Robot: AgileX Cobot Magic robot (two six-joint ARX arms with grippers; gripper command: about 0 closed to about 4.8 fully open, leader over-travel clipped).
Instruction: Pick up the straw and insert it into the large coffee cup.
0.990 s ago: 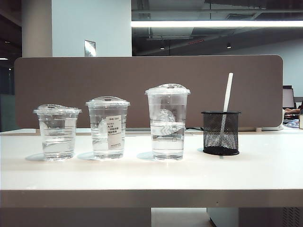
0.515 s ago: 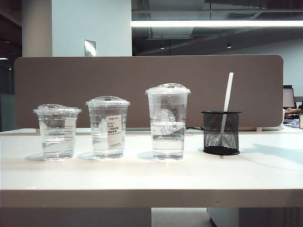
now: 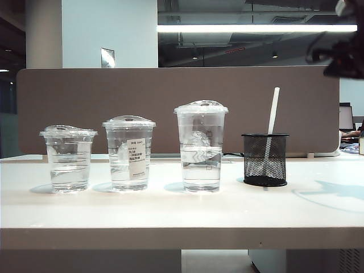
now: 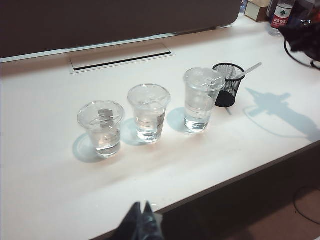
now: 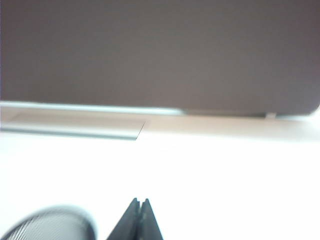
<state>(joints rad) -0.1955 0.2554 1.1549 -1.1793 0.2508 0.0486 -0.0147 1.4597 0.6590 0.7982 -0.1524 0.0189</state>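
Right gripper [image 5: 139, 212]: fingers pressed together, nothing between them, hanging above the table [image 3: 170, 210] near the black mesh holder [image 3: 265, 159]; in the exterior view the arm shows only as a dark mass at the upper right corner. Left gripper [image 4: 141, 224]: tips together, empty, held high over the table's near edge, well apart from the cups. Straw [image 3: 272, 122] stands tilted in the mesh holder, just beside the large coffee cup [image 3: 201, 145], not touching it.
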